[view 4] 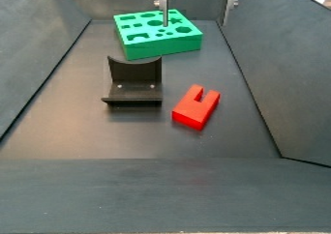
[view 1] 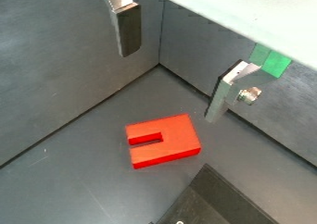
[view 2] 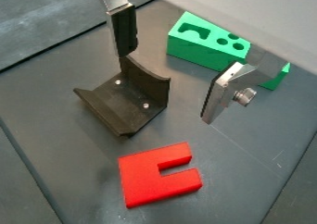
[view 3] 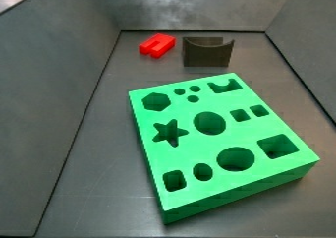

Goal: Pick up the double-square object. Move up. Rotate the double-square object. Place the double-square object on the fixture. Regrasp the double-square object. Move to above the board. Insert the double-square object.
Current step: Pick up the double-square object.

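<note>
I have the pincer (view 2: pixel 173 66) hanging high over the worktop (view 4: pixel 77 122), its two silver fingers (view 2: pixel 121 29) spread wide with nothing between them. In a side view only the fingertips (view 4: pixel 161 3) poke in at the top edge, above the far end of the board (view 4: pixel 155 33); the rest of the arm is out of frame.

I count one double-square object (view 2: pixel 158 177), one fixture (view 2: pixel 128 100) and one board. The red piece lies flat on the worktop just beside the fixture, not touching it, and well apart from the board.

In a wrist view I see the red piece (view 1: pixel 162 141) under the open fingers, plus a sliver of green (view 1: pixel 272 61) and the edge of the fixture. Another wrist view takes in all three things. A side view shows the board's (view 3: pixel 221 144) full top face with its cut-outs, with the red piece (view 3: pixel 157 45) and fixture (view 3: pixel 207 50) behind it, and no pincer at all.
</note>
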